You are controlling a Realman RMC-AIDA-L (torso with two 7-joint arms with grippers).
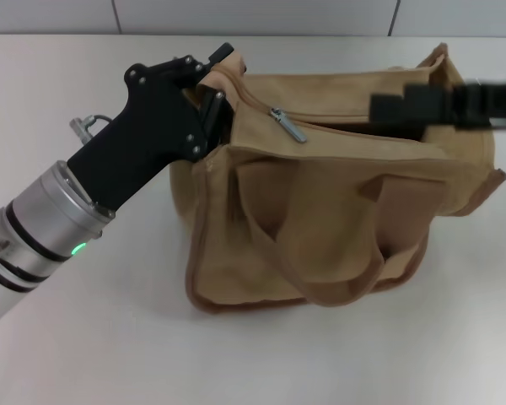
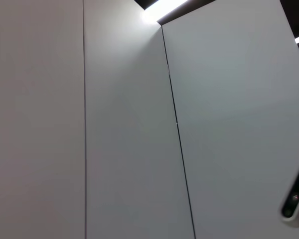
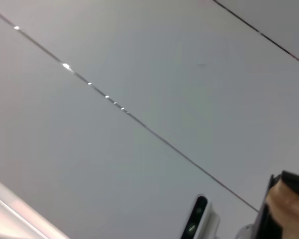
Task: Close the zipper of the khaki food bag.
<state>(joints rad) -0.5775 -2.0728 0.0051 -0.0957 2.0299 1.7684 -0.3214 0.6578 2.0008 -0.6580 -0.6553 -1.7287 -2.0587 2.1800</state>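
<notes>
The khaki food bag (image 1: 337, 211) stands on the white table, one strap handle drooping over the near side. The zipper (image 1: 354, 125) runs along its top, and its silver pull tab (image 1: 288, 125) lies near the left end. A dark gap shows to the right of the tab. My left gripper (image 1: 212, 94) is at the bag's left top corner, with its fingers closed on the fabric there. My right gripper (image 1: 392, 105) is blurred and hovers over the zipper's right half, well to the right of the tab. A bit of tan fabric (image 3: 289, 209) shows in the right wrist view.
The white table (image 1: 110, 337) runs to a grey panelled wall (image 1: 253, 13) behind the bag. The left arm (image 1: 59, 219) crosses the table's left side. Both wrist views show mostly wall panels.
</notes>
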